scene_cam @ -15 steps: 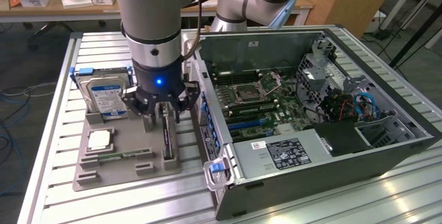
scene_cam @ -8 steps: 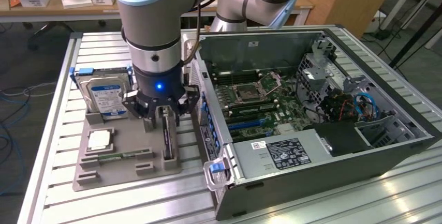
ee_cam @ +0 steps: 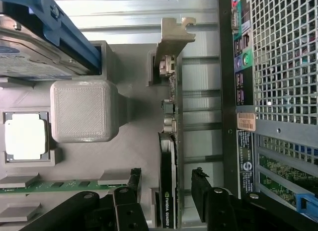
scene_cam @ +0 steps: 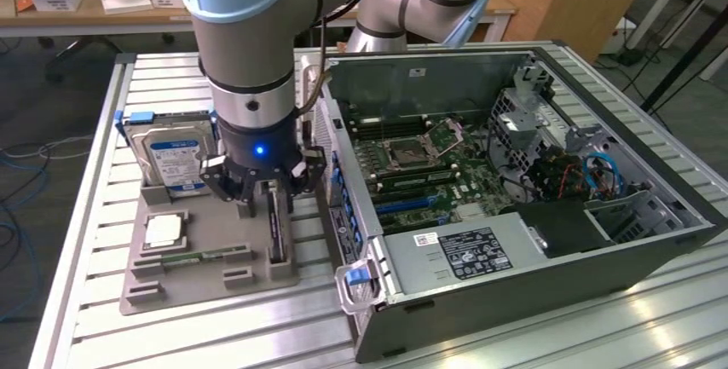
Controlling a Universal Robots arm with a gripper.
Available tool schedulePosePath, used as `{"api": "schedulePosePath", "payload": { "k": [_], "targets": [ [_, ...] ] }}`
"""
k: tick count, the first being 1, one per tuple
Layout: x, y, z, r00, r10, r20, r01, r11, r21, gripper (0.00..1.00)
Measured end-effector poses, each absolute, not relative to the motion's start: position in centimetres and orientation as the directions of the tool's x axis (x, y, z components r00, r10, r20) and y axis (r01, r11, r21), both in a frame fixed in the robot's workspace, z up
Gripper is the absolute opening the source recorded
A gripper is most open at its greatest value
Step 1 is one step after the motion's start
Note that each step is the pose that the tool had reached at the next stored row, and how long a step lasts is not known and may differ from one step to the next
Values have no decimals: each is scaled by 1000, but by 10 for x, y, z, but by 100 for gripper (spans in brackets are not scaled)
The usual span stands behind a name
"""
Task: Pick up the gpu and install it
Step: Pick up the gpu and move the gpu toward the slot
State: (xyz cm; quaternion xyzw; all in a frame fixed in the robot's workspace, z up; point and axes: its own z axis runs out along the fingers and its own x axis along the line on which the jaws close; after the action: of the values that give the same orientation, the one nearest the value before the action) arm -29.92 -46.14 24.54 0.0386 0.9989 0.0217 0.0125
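The gpu (scene_cam: pixel 276 237) stands on edge in a slot of the grey holder tray (scene_cam: pixel 193 294), just beside the open computer case (scene_cam: pixel 592 254). In the wrist view the gpu (ee_cam: pixel 169 141) shows edge-on as a thin dark card, with its silvery bracket (ee_cam: pixel 175 37) at the far end. My gripper (scene_cam: pixel 269 203) hangs straight down over the card. Its jaws are open, and the gripper (ee_cam: pixel 166 189) straddles the card's near end. One black finger (ee_cam: pixel 133 184) is on each side, with small gaps to the board. Nothing is held.
The tray also carries an upright hard drive (scene_cam: pixel 170 160) in a blue bracket, a processor (scene_cam: pixel 165 231) and a green memory stick (scene_cam: pixel 193 258). The case's rear panel (ee_cam: pixel 278 67) lies close along the card. The motherboard (scene_cam: pixel 438 173) is exposed inside the case.
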Motion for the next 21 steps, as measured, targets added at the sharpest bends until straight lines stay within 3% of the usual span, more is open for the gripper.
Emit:
{"api": "schedulePosePath", "payload": {
  "k": [21],
  "targets": [
    [-299,-461,234,-997,77,-23,76,996,44,52]
  ]
}}
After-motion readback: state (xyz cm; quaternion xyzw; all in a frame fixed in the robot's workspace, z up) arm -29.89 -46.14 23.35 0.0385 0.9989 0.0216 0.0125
